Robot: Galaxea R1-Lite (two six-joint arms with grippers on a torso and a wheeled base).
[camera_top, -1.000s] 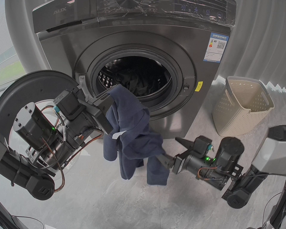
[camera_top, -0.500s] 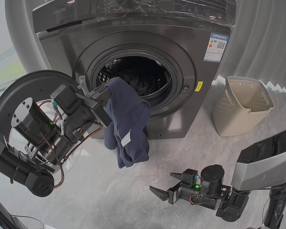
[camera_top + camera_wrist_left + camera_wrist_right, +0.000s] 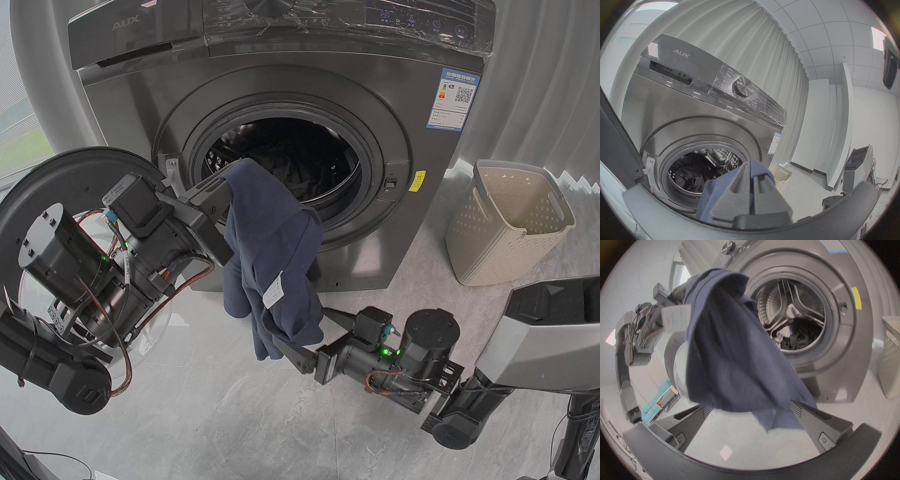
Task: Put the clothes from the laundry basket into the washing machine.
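Holding the navy sweater (image 3: 275, 250) at the drum mouth (image 3: 294, 162), left fingers (image 3: 737, 193) clench it; right fingers (image 3: 818, 424), spread, seemingly bracket the dangling hem.

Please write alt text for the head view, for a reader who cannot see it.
The left pincer holds a navy garment before the open washing machine. The open right pincer is at the garment's lower edge; a beige laundry basket stands beside the machine.
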